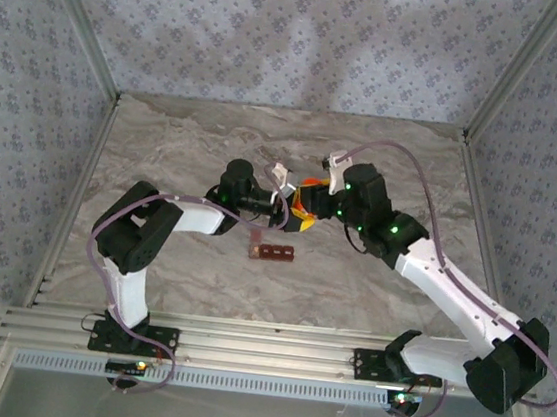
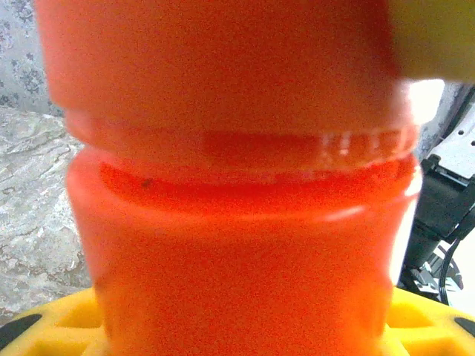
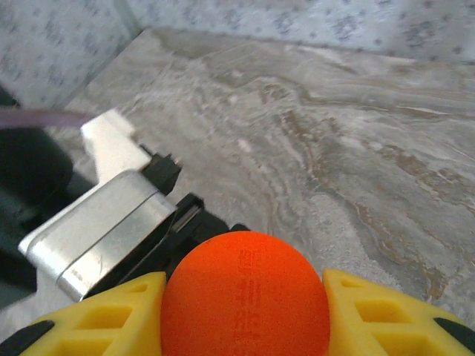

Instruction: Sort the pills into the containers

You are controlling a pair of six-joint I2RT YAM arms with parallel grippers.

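Orange cap [image 3: 245, 297] embossing unreadable

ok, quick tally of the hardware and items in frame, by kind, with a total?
Robot arms: 2 (left arm, right arm)
orange bottle: 1
red-brown cell strip: 1
Total: 4

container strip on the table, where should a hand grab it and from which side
I'd pinch the container strip across its narrow width, near the middle, coming straight down from above: it lies flat on the table, long axis left to right in the top view.
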